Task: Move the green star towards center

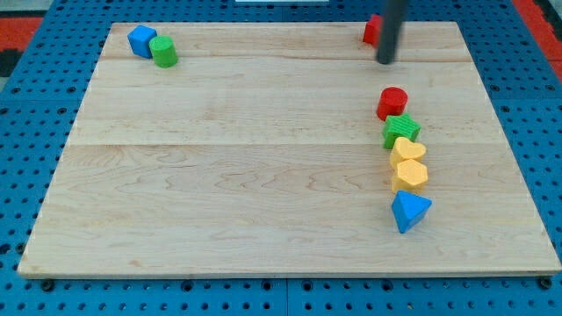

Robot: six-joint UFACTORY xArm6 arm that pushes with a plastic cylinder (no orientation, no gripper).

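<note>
The green star lies at the view's right, in a column of blocks. A red cylinder touches it from above and a yellow heart from below. My tip stands near the view's top right, a short way above the red cylinder and apart from it. The rod partly hides a red block behind it at the top edge.
A yellow hexagon and a blue triangle continue the column downward. A blue block and a green cylinder sit together at the top left. The wooden board lies on a blue pegboard.
</note>
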